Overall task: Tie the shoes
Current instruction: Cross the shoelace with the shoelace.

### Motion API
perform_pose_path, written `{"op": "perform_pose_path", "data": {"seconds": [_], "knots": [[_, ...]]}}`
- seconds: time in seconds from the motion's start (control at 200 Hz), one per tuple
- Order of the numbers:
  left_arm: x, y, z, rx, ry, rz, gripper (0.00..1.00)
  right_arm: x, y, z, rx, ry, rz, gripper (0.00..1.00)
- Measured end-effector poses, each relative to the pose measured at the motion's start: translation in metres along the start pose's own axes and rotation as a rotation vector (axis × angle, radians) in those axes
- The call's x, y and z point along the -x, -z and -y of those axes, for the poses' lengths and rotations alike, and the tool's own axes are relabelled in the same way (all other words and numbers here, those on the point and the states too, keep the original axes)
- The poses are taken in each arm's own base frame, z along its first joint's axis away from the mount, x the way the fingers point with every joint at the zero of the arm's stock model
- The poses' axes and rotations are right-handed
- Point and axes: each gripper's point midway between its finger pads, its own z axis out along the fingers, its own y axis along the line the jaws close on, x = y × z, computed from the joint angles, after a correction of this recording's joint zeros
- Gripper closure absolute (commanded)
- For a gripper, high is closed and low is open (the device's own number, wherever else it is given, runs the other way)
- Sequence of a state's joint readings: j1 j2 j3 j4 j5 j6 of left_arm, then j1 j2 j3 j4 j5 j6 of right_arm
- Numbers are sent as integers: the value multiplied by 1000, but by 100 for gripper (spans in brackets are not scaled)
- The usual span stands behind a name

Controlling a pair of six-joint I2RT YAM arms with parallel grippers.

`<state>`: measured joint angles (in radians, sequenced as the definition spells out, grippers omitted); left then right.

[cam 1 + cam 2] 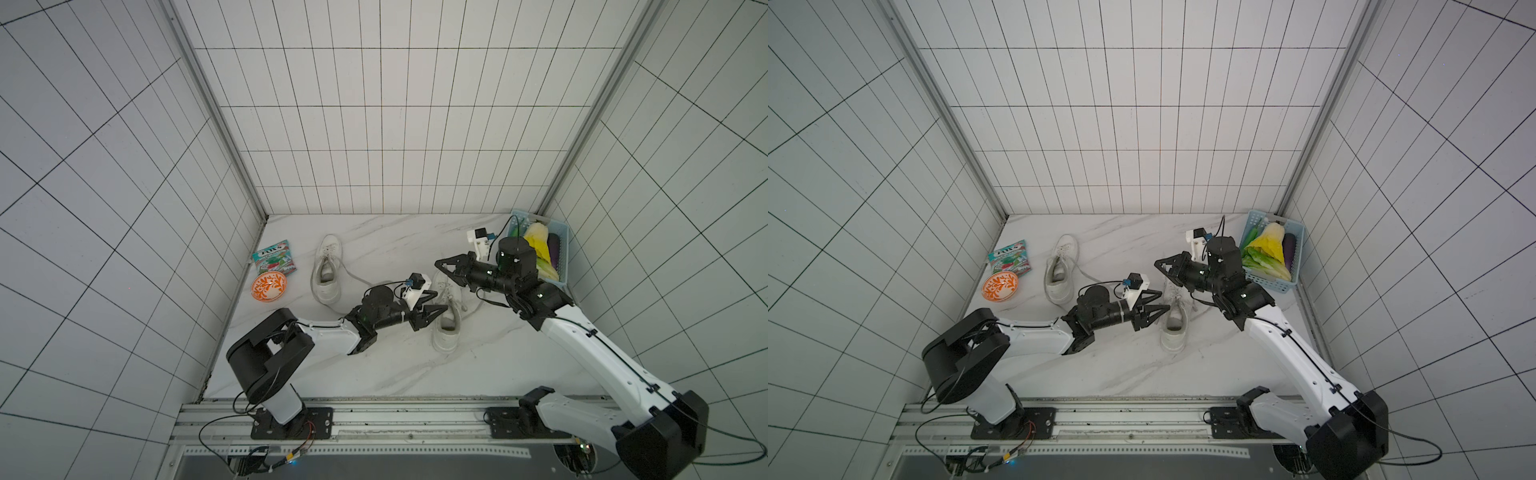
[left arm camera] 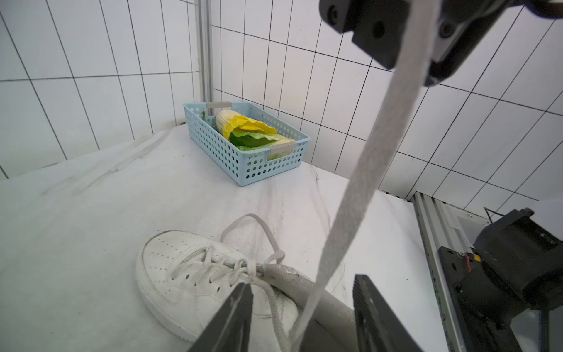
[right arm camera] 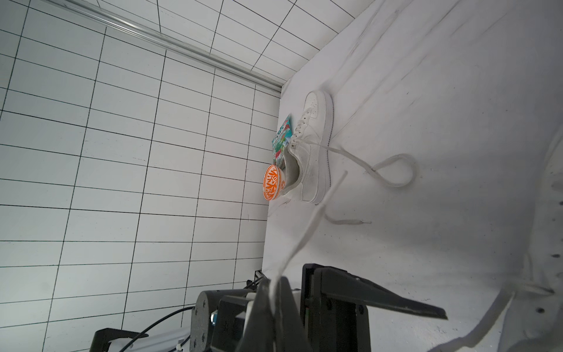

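Two white shoes lie on the marble table. One shoe (image 1: 327, 270) (image 1: 1061, 270) lies at the back left, its loose lace (image 3: 393, 170) looped on the table. The other shoe (image 1: 446, 328) (image 1: 1173, 328) (image 2: 195, 280) lies under both grippers. My right gripper (image 1: 438, 263) (image 1: 1157, 262) (image 3: 274, 292) is shut on this shoe's lace (image 2: 365, 170) and holds it stretched up from the shoe. My left gripper (image 1: 441, 300) (image 1: 1165, 300) (image 2: 304, 304) hovers over the shoe's opening, open, and the taut lace passes between its fingers (image 2: 234, 317) without being pinched.
A blue basket (image 1: 561, 249) (image 2: 243, 164) of toy vegetables stands in the back right corner, close behind the right arm. An orange patterned bowl (image 1: 269, 286) (image 3: 272, 183) and a snack packet (image 1: 274, 257) lie by the left wall. Tiled walls enclose three sides.
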<state>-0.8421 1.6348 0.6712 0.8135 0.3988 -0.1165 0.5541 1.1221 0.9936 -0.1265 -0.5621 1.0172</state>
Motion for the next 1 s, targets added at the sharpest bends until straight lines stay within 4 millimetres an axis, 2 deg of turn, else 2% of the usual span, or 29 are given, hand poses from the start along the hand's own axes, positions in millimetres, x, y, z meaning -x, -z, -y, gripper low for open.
{"op": "perform_pose_path", "data": {"seconds": [0.21,0.415,0.51,0.61,0.745,0.86,1.0], "knots": [[9,-1,7,-36,-4,30,100,7,3,4,-9,-6,20,100],[12,-1,9,-52,4,39,100,18,7,11,-27,3,49,100],[12,0,7,-50,29,37,100,25,11,21,-59,29,70,100],[12,2,-2,-43,88,15,100,33,10,44,-144,77,90,100],[19,2,-23,-25,193,-36,100,41,-9,92,-317,141,54,98],[25,4,-37,-8,242,-60,100,46,-25,130,-443,185,13,91],[13,6,-39,-28,310,-112,100,59,-35,168,-563,239,-10,79]]}}
